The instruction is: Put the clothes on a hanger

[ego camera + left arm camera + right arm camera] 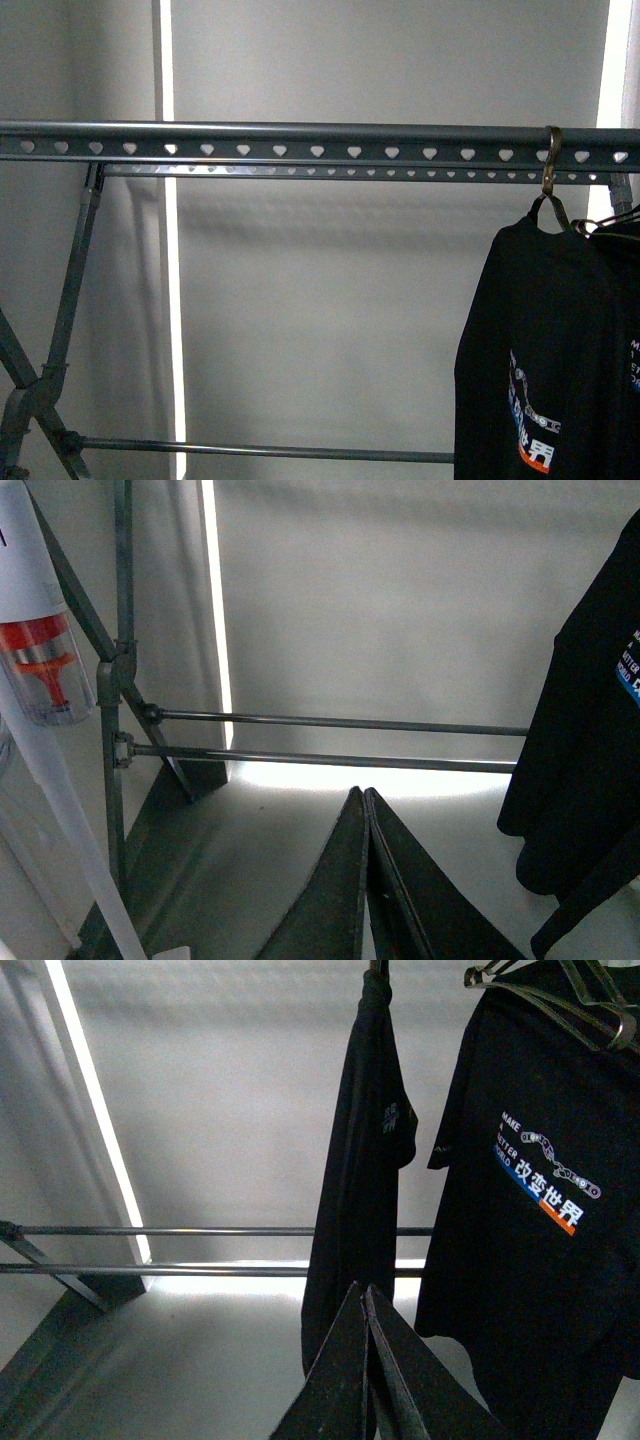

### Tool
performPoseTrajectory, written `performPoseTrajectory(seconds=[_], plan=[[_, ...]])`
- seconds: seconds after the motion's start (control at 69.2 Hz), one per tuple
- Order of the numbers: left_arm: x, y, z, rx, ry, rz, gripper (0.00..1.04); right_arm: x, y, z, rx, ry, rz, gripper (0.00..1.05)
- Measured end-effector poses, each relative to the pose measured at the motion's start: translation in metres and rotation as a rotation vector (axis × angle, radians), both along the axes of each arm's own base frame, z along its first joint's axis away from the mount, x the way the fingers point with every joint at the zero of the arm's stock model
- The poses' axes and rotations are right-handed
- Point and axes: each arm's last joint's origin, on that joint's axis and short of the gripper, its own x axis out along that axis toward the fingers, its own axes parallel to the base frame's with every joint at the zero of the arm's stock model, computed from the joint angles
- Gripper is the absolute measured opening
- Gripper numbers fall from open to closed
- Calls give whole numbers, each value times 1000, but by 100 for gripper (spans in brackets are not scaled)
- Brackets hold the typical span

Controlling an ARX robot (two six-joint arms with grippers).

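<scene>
A grey wall backs the front view; the rack spans the top, the T-shirt hanging at right. In the wrist views, left gripper and right gripper are both pinched together, empty.

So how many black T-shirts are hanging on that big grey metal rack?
2. One black printed T-shirt hangs by a brass-toned hook near the right end of the grey heart-holed rack. A second black T-shirt hangs further right, mostly cut off; more could be hidden beyond.
</scene>
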Motion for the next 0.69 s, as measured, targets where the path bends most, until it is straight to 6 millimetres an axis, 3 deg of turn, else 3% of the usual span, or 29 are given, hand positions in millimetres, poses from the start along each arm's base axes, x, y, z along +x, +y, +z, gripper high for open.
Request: performPoseTrajectory(seconds=[0.275,0.564,0.607,0.694], plan=[[0,0,0,0,0,0,4,-11,0,-13,-1,26,1,2],[0,0,0,0,0,0,4,-15,0,-11,-1,-2,1,2],[0,0,0,0,0,0,11,-15,0,-11,-2,-3,1,5],[0,0,0,0,0,0,29,-15,0,-11,-2,-3,1,22]])
